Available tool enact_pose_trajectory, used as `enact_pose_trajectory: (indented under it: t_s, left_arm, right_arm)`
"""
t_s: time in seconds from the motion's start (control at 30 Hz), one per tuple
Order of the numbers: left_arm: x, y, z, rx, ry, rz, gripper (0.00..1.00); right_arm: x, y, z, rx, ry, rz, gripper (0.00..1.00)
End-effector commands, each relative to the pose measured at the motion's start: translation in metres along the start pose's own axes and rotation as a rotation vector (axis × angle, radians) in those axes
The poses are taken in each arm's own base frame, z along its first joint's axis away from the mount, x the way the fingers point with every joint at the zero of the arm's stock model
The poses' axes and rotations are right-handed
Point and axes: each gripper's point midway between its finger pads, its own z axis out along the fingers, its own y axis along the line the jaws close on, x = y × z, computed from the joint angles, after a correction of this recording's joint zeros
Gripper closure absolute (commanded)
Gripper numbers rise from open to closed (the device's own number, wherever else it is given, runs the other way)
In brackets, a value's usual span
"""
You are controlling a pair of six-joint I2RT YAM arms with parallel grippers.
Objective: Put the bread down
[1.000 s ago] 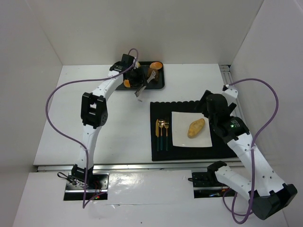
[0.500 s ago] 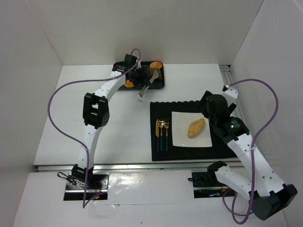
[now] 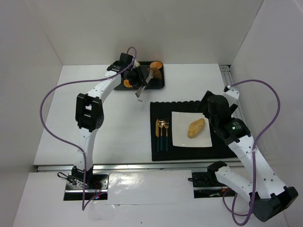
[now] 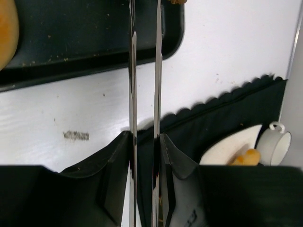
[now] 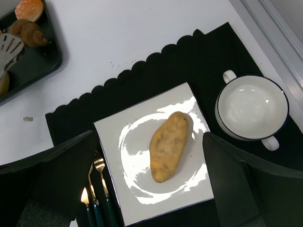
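Top external view: a white table (image 3: 118, 123) boxed in by plain white walls (image 3: 142, 28), with a black scalloped placemat (image 3: 161, 106) on the right side and a black tray (image 3: 158, 84) of rolls at the back. The bread roll (image 3: 196, 127) lies on the white square plate (image 3: 180, 137) on the mat, gold cutlery (image 3: 162, 134) just left of the plate. The right gripper (image 5: 149, 136) hangs over it with fingers spread wide, and the left gripper (image 4: 144, 139) is pinching metal tongs (image 4: 157, 71) by the tray's near edge.

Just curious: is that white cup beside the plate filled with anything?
No, the white cup beside the plate shows a bare white inside.
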Motion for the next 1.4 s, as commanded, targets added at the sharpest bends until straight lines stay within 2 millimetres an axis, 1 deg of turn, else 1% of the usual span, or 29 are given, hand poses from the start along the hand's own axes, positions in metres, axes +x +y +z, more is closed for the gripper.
enact_pose_trajectory:
  t_s: [0.0, 0.03, 0.07, 0.1, 0.2, 0.23, 0.27, 0.37, 0.4, 0.43, 0.53, 0.57, 0.6, 0.63, 0.7, 0.73, 0.77, 0.8, 0.83, 0.87, 0.97, 1.07, 1.1, 1.13, 1.2, 1.27, 1.3, 1.33, 1.37]
  left_arm:
    - [-0.039, -0.05, -0.071, 0.102, -0.16, 0.084, 0.93]
    - [-0.036, -0.049, -0.074, 0.099, -0.155, 0.082, 0.99]
    - [-0.035, -0.051, -0.079, 0.101, -0.16, 0.093, 1.0]
    - [-0.036, -0.059, -0.093, 0.121, -0.173, 0.112, 1.0]
    - [-0.025, -0.059, -0.103, 0.127, -0.157, 0.12, 1.0]
    - [-0.024, -0.066, -0.116, 0.143, -0.169, 0.142, 1.0]
    - [-0.01, -0.067, -0.116, 0.154, -0.13, 0.149, 1.0]
    - [0.023, -0.085, -0.126, 0.187, -0.073, 0.241, 1.0]
    - [0.039, -0.089, -0.128, 0.193, -0.034, 0.262, 1.0]
    - [0.062, -0.102, -0.127, 0.211, 0.003, 0.331, 1.0]
    - [0.11, -0.106, -0.131, 0.21, 0.086, 0.391, 1.0]
    - [0.13, -0.116, -0.131, 0.232, 0.113, 0.419, 1.0]
    - [0.153, -0.105, -0.124, 0.215, 0.157, 0.421, 1.0]
    - [0.166, -0.122, -0.131, 0.259, 0.144, 0.446, 1.0]
    - [0.196, -0.122, -0.128, 0.28, 0.191, 0.458, 1.0]
    - [0.213, -0.112, -0.124, 0.25, 0.227, 0.449, 1.0]
    - [0.227, -0.118, -0.126, 0.255, 0.236, 0.464, 1.0]
    - [0.232, -0.117, -0.125, 0.253, 0.232, 0.475, 1.0]
    - [0.243, -0.111, -0.124, 0.239, 0.25, 0.457, 1.0]
    - [0.249, -0.114, -0.124, 0.246, 0.258, 0.467, 1.0]
    - [0.26, -0.114, -0.125, 0.251, 0.276, 0.47, 1.0]
    - [0.264, -0.111, -0.127, 0.231, 0.277, 0.477, 0.99]
    - [0.267, -0.108, -0.128, 0.22, 0.291, 0.473, 0.92]
    - [0.27, -0.106, -0.128, 0.21, 0.295, 0.489, 0.75]
    - [0.27, -0.103, -0.13, 0.187, 0.302, 0.495, 0.6]
    - [0.265, -0.109, -0.138, 0.189, 0.272, 0.508, 0.45]
    - [0.266, -0.107, -0.139, 0.185, 0.278, 0.516, 0.41]
    - [0.262, -0.112, -0.144, 0.199, 0.26, 0.52, 0.39]
    - [0.263, -0.11, -0.145, 0.193, 0.268, 0.518, 0.37]
  right_arm:
    - [-0.005, -0.002, -0.004, -0.003, -0.028, 0.013, 0.0]
    - [-0.005, -0.002, -0.004, -0.003, -0.028, 0.013, 0.0]
    - [-0.006, -0.001, -0.006, -0.015, -0.028, 0.018, 0.0]
    - [-0.006, -0.001, -0.006, -0.015, -0.028, 0.018, 0.0]
    - [-0.006, -0.001, -0.006, -0.015, -0.028, 0.018, 0.0]
    - [-0.004, -0.002, -0.007, -0.015, -0.028, 0.018, 0.0]
    - [-0.004, -0.002, -0.007, -0.015, -0.028, 0.018, 0.0]
    - [-0.004, -0.005, -0.007, -0.003, -0.028, 0.013, 0.0]
    - [-0.004, -0.005, -0.007, -0.003, -0.028, 0.013, 0.0]
    - [-0.005, -0.005, -0.008, -0.007, -0.034, 0.018, 0.0]
    - [-0.011, -0.004, -0.012, -0.013, -0.041, 0.024, 0.0]
    - [-0.01, -0.006, -0.014, -0.011, -0.039, 0.022, 0.0]
    - [-0.01, -0.006, -0.014, -0.011, -0.039, 0.022, 0.0]
    - [-0.012, -0.007, -0.016, -0.017, -0.047, 0.029, 0.0]
    - [-0.013, -0.006, -0.018, -0.029, -0.047, 0.034, 0.0]
    - [-0.015, -0.006, -0.02, -0.029, -0.047, 0.034, 0.0]
    - [-0.015, -0.006, -0.02, -0.029, -0.047, 0.034, 0.0]
    - [-0.012, -0.006, -0.02, -0.032, -0.036, 0.029, 0.0]
    - [-0.015, -0.005, -0.022, -0.036, -0.042, 0.025, 0.0]
    - [-0.015, -0.005, -0.022, -0.036, -0.042, 0.025, 0.0]
    - [-0.014, -0.004, -0.022, -0.045, -0.036, 0.024, 0.0]
    - [-0.013, -0.002, -0.023, -0.054, -0.03, 0.024, 0.0]
    - [-0.013, -0.002, -0.023, -0.054, -0.03, 0.024, 0.0]
    - [-0.013, -0.002, -0.023, -0.054, -0.03, 0.024, 0.0]
    - [-0.016, -0.001, -0.024, -0.058, -0.036, 0.029, 0.0]
    - [-0.016, -0.001, -0.024, -0.058, -0.036, 0.029, 0.0]
    - [-0.015, 0.001, -0.024, -0.066, -0.03, 0.038, 0.0]
    - [-0.017, 0.0, -0.026, -0.071, -0.036, 0.043, 0.0]
    - [-0.017, 0.0, -0.026, -0.071, -0.036, 0.043, 0.0]
